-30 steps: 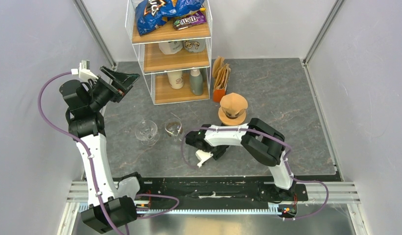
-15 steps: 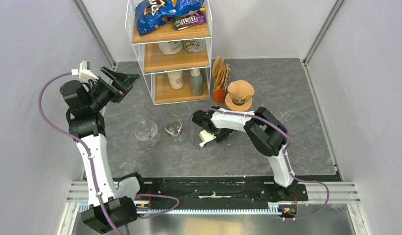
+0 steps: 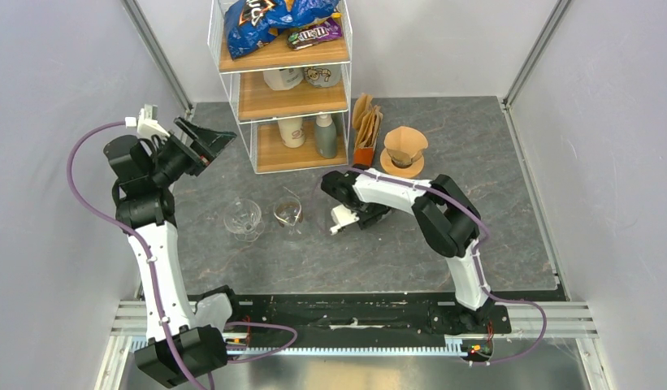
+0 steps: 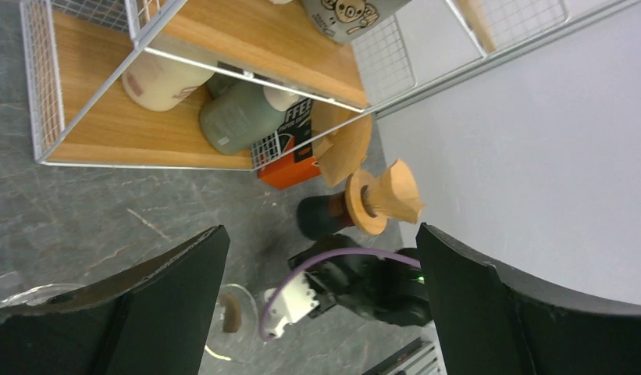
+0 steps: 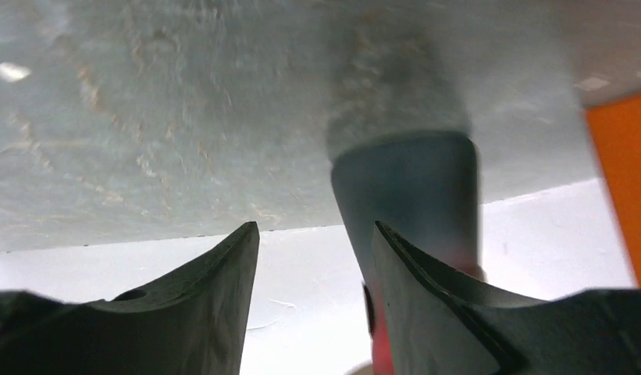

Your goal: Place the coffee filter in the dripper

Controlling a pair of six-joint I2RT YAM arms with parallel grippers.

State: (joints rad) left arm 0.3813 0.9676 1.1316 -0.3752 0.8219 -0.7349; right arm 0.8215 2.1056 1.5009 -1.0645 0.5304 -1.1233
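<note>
Dripper (image 3: 392, 165): tan cone, round base | coffee filter (image 3: 405, 140) perhaps seated inside

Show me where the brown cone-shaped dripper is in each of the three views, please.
Top external: dripper just right of the orange box.
Left wrist: near the centre, right of the same box.
Right wrist: cannot tell; only a blurred dark shape.
Shared landmark: the orange box.

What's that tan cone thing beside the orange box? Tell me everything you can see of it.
The dripper is a tan, matte cone, wide end up, rising from a round flange of the same colour. It stands upright on a dark cylinder, close to the right of the orange box. Whether a filter lies inside cannot be told.
</note>
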